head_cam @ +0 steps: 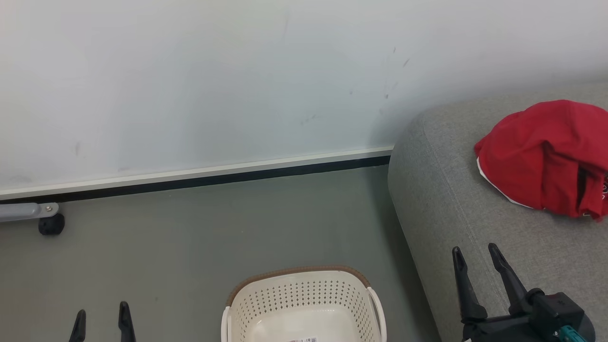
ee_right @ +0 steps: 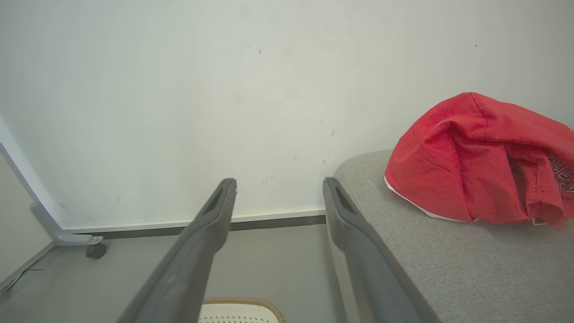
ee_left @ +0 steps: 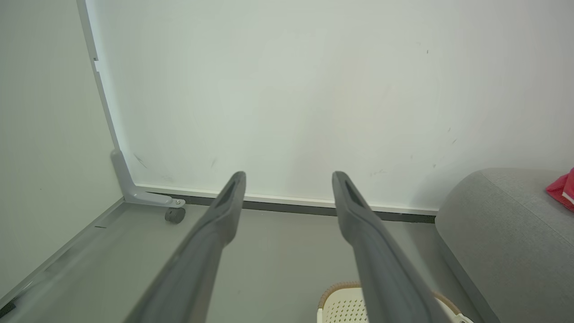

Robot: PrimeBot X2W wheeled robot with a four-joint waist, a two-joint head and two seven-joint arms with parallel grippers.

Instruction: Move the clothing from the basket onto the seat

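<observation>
The clothing (head_cam: 541, 159) lies heaped on the seat (head_cam: 456, 209), right of the empty-looking basket (head_cam: 304, 304). The left end effector (head_cam: 102, 308) and right end effector (head_cam: 475, 248) both gape wide, holding nothing. The right one, if swung carelessly, could snag the heap and drag it off.

No text can be read in full. A small white sticker (head_cam: 304, 339) with dark barcode-like bars is seen at the bottom edge of the head view. It lies on the inner floor of the oval cream-white perforated plastic basket (head_cam: 304, 294) with a brown woven-look rim, and its characters are too small to be made out. White printed lettering (ee_right: 563, 170) is seen at the right edge of the right wrist view, on the bright red soft fabric garment (ee_right: 457, 166). It is creased and cut off by the frame, and cannot be deciphered.
</observation>
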